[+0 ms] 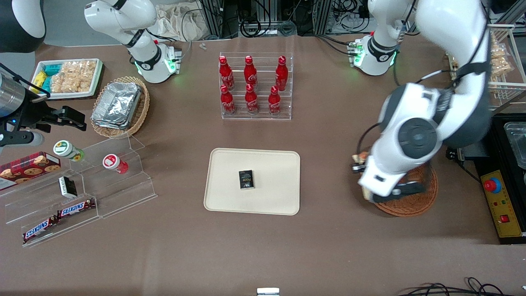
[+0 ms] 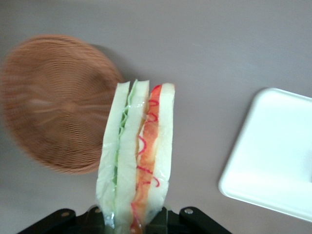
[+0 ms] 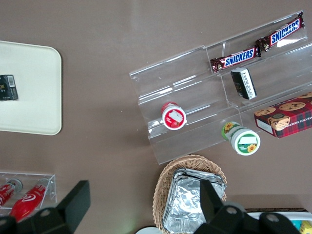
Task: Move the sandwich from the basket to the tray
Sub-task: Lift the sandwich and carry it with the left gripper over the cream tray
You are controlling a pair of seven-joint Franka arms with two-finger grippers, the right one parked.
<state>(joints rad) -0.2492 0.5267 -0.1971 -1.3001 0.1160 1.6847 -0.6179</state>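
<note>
Wicker, reddish-brown and round, marks the basket point(image 1: 415, 197) at the right of the front view, partly covered by the working arm. The gripper point(image 1: 361, 164) is seen at the basket's edge toward the tray point(image 1: 252, 181), with a scrap of the sandwich point(image 1: 362, 156) showing beside the wrist. The cream tray lies at the centre of the desk point(image 1: 328, 246), well apart from the basket, and a small black box point(image 1: 246, 179) sits near its middle.

From the left wrist view, the sandwich point(image 2: 139, 156) is seen pinched at one end by the gripper point(image 2: 134, 219), raised clear of the basket point(image 2: 56, 102), which looks empty, and hanging over bare desk. A corner of the tray point(image 2: 273, 165) is in sight, not yet under the sandwich.

From the right wrist view, the tray's end point(image 3: 29, 87) and the box point(image 3: 7, 87) are shown.

The carry is judged best done level and unhurried, since soft bread may sag or slip. A bare patch beside the box should be chosen, and the sandwich lowered close before release.
</note>
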